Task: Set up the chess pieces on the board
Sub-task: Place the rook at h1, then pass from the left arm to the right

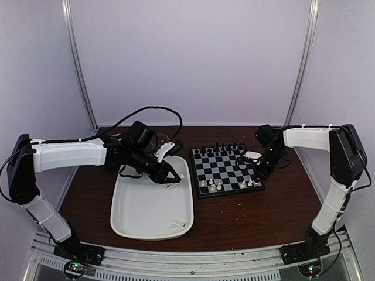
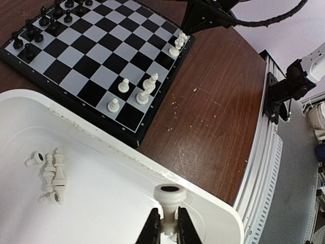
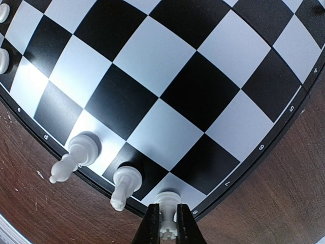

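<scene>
Left gripper (image 2: 166, 231) clamps a chessman (image 2: 170, 198) over the tray (image 2: 101, 208), right gripper (image 3: 166, 231) one seemingly touching the board (image 3: 193, 96).

Pale lilac walls (image 1: 193, 58) surround a dark brown wooden table (image 1: 234, 222), evenly lit.

top view: whole board (image 2: 96, 56) in frame, loose white pieces (image 1: 177, 223) too small to identify

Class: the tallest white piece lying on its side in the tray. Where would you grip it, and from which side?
Probably across the slim stem of the tallest piece, coming down from above the tray. It lies flat, so the stem's two sides are the faces jaws can pinch. Another fallen piece lies close beside it, leaving little finger room.
</scene>
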`<state>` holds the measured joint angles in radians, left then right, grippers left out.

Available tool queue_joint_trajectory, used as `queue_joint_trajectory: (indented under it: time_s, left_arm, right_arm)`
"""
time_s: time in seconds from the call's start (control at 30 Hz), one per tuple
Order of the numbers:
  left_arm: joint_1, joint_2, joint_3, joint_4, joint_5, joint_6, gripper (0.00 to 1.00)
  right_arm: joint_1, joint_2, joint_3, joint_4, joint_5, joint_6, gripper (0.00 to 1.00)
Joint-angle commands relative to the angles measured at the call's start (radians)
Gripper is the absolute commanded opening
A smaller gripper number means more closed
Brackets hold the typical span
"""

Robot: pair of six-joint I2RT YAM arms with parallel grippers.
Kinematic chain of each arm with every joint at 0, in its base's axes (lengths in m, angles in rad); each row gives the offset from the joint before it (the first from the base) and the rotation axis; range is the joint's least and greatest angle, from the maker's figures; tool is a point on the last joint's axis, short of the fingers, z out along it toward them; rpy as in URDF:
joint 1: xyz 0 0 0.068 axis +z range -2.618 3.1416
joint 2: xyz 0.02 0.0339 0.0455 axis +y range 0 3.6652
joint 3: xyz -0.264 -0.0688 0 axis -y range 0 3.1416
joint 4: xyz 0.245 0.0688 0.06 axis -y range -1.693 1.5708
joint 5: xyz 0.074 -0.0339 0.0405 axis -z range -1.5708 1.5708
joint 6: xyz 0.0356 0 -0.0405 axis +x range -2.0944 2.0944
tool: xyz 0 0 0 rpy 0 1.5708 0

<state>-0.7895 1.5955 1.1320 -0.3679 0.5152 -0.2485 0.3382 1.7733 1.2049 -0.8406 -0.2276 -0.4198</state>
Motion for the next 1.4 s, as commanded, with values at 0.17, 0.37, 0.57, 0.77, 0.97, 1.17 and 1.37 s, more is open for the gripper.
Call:
queue_joint_trajectory:
  time_s: [0.17, 0.37, 0.57, 0.77, 0.97, 1.17, 1.37]
  left_arm:
    - [-0.007, 0.003, 0.000, 0.023, -0.004, -0.008, 0.07]
    - [-0.007, -0.003, 0.006, 0.002, -0.009, -0.003, 0.08]
    - [-0.007, 0.023, 0.039, -0.006, 0.006, 0.001, 0.07]
    - [-0.013, 0.032, 0.114, 0.037, 0.114, -0.040, 0.10]
    - [-0.030, -0.005, 0.160, 0.047, 0.161, -0.061, 0.10]
    - [-0.035, -0.041, 0.147, 0.113, 0.205, -0.123, 0.10]
    - [-0.044, -0.049, 0.152, 0.119, 0.212, -0.129, 0.11]
  right_arm:
    - [0.006, -0.027, 0.000, -0.011, 0.017, 0.011, 0.17]
    - [0.001, -0.178, 0.021, -0.081, -0.004, 0.023, 0.29]
    - [-0.005, -0.277, 0.111, -0.174, -0.067, -0.003, 0.30]
    - [0.019, -0.346, 0.200, -0.153, -0.499, -0.074, 0.35]
    - [0.165, -0.182, 0.383, -0.190, -0.710, -0.020, 0.39]
    - [0.265, -0.043, 0.491, -0.136, -0.844, 0.110, 0.44]
    - [0.297, 0.020, 0.521, -0.064, -0.954, 0.240, 0.44]
